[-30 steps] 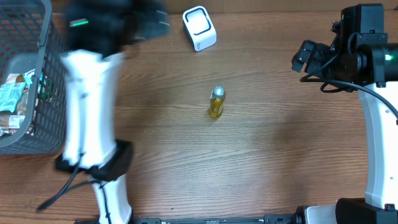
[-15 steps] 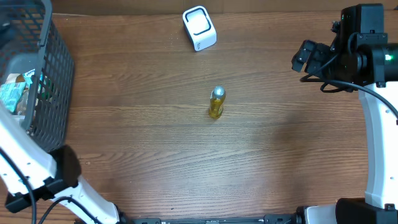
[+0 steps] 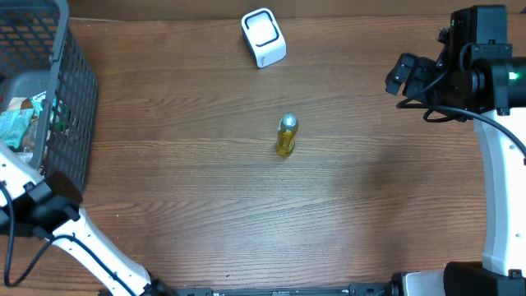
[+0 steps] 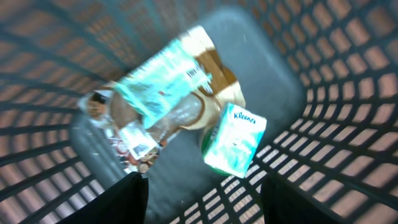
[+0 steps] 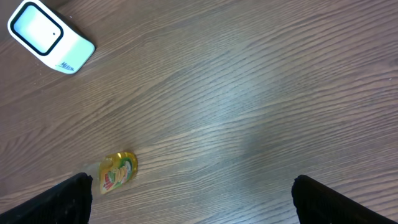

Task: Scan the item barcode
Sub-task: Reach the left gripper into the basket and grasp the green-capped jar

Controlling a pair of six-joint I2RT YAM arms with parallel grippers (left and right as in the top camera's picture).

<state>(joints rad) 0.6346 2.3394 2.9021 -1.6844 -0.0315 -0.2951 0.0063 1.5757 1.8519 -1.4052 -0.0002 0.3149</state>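
**Soft packs in the basket, a small bottle on the table: where a hold can be taken**

The left gripper hangs above the inside of the grey basket, at the left edge of the overhead frame. Its jaws are seen apart with nothing between them. The right gripper is spread wide over bare table at the upper right and is empty.

Which item is meant cannot be told for certain. A green tissue pack lies lower right of centre in the left wrist view, tilted against a brown packet, apart from a teal packet that is spread over other goods (these are too blurred to name).

The tissue pack is judged light and soft, with a slick film wrap. It is best taken across its narrow width near the middle, so that it is squeezed but not slid out. The teal packet looks flat and crinkly, and an edge would have to be pinched.

A yellow bottle stands upright at the centre of the table, well apart from the white scanner at the top centre. It is judged stiff, light and easily tipped. It should be held around the body below the cap, with the label left uncovered for the scanner.
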